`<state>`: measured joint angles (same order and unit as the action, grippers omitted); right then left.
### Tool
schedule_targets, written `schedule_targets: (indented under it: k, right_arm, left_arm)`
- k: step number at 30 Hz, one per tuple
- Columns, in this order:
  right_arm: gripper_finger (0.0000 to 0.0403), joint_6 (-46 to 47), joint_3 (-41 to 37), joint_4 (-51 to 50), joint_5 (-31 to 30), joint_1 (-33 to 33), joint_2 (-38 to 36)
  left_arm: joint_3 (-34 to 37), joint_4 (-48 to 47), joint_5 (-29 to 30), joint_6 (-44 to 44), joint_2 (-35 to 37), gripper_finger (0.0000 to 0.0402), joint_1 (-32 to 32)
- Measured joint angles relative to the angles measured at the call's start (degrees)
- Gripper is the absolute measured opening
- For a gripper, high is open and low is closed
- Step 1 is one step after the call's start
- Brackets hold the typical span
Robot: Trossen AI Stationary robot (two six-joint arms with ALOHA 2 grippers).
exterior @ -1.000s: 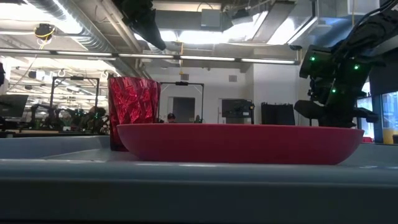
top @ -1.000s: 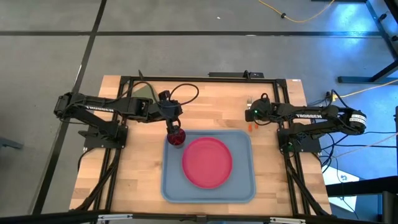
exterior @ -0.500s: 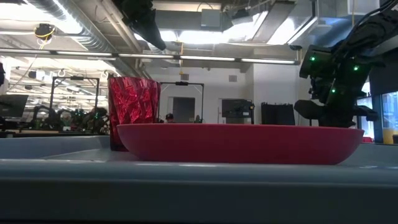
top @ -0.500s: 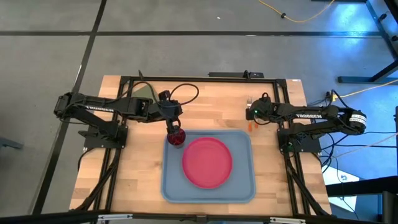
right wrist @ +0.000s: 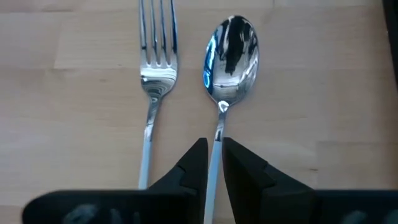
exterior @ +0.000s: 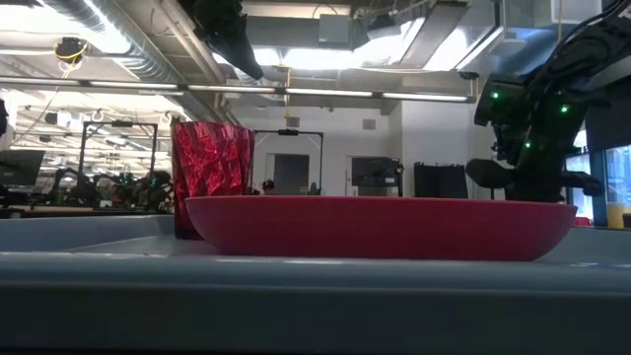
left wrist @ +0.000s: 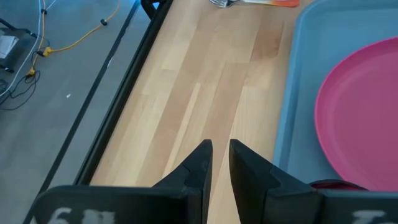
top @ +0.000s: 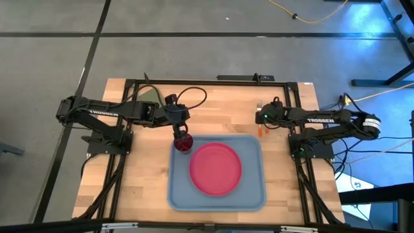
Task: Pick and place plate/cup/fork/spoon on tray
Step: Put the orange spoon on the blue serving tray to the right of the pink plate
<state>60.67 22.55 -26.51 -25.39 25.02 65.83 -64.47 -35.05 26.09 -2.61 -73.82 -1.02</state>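
Observation:
The pink-red plate (top: 215, 168) lies flat in the light blue tray (top: 249, 194). The dark red cup (top: 184, 144) stands upright at the tray's far left corner. My left gripper (left wrist: 221, 146) hovers just above the cup, its fingers a narrow gap apart with nothing between them. The fork (right wrist: 157, 62) and spoon (right wrist: 230, 56) lie side by side on the wood beyond the tray's far right corner. My right gripper (right wrist: 213, 146) is slightly open over the spoon's stem. Two orange handle ends show beside it. My right gripper has the spoon's thin metal stem (right wrist: 217, 127) between its two slightly open fingers, just behind the bowl. The fingers slant down from above and the stem runs along between them. The spoon's bowl rests on the wood.
A green pad (top: 149, 95) lies at the table's far left, behind the left arm. Black frame rails (top: 213, 82) run along the table's far edge and both sides. Bare wood lies between the two arms beyond the tray.
My right gripper has rolled a little about its own pointing line while staying at the spoon. In the high view, two orange handle ends now show beside it, as they did a second ago.

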Motion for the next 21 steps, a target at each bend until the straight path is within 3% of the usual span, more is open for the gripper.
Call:
schedule_targets:
  k: [21]
  right_arm:
    - [0.0054,0.52,0.3,3.25,0.97,-0.04,8.3]
  left_arm:
    - [0.0,0.0,-0.02,-0.22,0.0,0.0047,-0.01]
